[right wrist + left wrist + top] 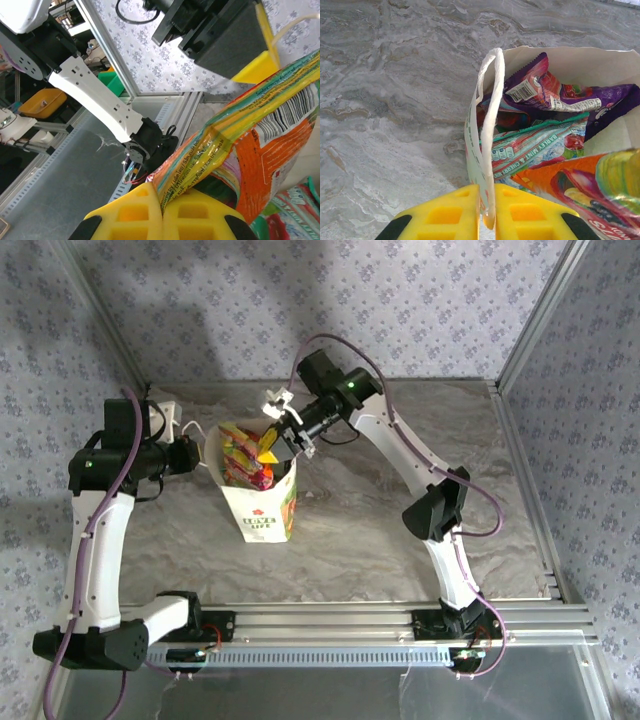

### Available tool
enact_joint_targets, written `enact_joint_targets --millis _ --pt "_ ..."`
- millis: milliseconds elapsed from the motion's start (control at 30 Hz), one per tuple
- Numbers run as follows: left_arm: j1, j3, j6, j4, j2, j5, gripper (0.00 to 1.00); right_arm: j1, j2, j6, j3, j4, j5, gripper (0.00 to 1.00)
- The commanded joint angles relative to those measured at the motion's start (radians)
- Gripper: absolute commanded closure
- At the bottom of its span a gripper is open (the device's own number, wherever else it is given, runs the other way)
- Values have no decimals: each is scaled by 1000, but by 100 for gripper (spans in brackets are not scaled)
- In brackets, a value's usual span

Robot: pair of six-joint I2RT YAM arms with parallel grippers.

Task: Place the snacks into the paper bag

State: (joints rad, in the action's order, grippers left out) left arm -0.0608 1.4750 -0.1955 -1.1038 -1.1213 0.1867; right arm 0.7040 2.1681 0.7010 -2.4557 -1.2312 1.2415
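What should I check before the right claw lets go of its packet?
1. Paper bag upright on the table: ok.
2. Left claw around the bag's cord handle: ok.
3. Right claw shut on the orange packet: ok, pinched at its edge.
4. Orange packet over the bag's mouth: ok, the top view shows it at the opening.
5. Room left inside: cannot tell; the purple packet and teal-green packet already lie high in the bag.
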Motion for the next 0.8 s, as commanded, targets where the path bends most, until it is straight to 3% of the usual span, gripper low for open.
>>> enact_joint_targets --millis 0,33,67,200,267,300,467,767 --pt "4 13 -5 1 11 10 85 23 -34 58 9 -98 -43 97" --pt "4 14 -4 1 11 10 85 24 -36 38 17 -86 -83 83" --pt "3 14 -4 1 11 9 85 23 -39 13 23 -70 -117 79" --pt "4 16 -3 0 10 6 85 -13 -53 -23 25 -63 -189 78" --pt "4 17 -2 -2 11 3 85 -46 -76 -69 43 -35 -265 65" --pt "4 18 -1 -2 12 1 85 -59 -93 -103 64 -2 -291 63" --pt "4 14 -6 0 12 0 85 -102 -206 -238 235 225 -404 61" --pt "3 23 -15 7 11 34 85 -71 -285 -252 284 244 -432 62"
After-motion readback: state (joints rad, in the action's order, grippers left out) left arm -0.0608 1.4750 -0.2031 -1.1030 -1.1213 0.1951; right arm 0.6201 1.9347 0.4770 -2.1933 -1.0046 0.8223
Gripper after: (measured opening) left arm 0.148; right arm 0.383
